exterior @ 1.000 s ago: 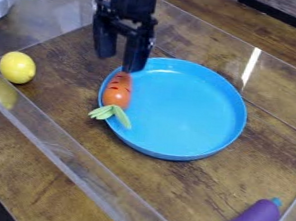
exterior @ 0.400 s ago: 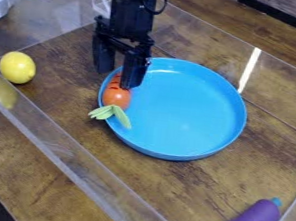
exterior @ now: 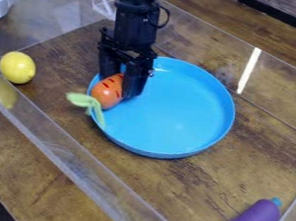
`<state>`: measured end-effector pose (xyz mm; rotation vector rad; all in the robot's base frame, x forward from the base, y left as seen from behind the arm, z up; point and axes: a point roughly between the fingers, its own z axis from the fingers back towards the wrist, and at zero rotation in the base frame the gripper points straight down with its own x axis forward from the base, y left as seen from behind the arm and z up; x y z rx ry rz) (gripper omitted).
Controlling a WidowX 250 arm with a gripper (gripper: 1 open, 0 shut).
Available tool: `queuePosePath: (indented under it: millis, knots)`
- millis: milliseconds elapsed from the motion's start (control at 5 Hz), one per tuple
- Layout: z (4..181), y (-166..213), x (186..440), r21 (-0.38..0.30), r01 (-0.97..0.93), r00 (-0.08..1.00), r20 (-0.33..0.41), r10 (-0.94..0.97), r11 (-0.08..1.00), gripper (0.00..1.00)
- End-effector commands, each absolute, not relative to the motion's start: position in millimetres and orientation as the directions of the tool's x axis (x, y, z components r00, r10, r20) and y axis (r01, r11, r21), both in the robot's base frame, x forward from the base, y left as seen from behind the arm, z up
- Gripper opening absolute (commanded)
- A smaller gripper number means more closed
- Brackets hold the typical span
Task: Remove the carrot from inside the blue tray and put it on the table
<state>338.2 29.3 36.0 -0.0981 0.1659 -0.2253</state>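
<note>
At centre left, your black two-fingered gripper (exterior: 126, 68) straddles the stubby orange-red toy carrot (exterior: 107, 91) at the left rim of the round bright-blue plastic tray (exterior: 170, 125) — whether it's clamped, I can't tell; lifting on a loose grip could drop it.

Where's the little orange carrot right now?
In the camera view, the stubby orange toy carrot is at the left side of the round bright blue plastic tray, just under the black pincer, its pale green leaves poking out over the rim.
</note>
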Motion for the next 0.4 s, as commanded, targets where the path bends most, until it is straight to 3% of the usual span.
queuePosePath:
  millis: [0,200]
  knots:
    - [50.3,32.2,342.8,-0.096,0.226,0.964,-0.121,-0.237,0.969,0.00]
    - [58.1,36.9,342.0,-0.087,0.226,0.965,-0.117,-0.236,0.970,0.00]
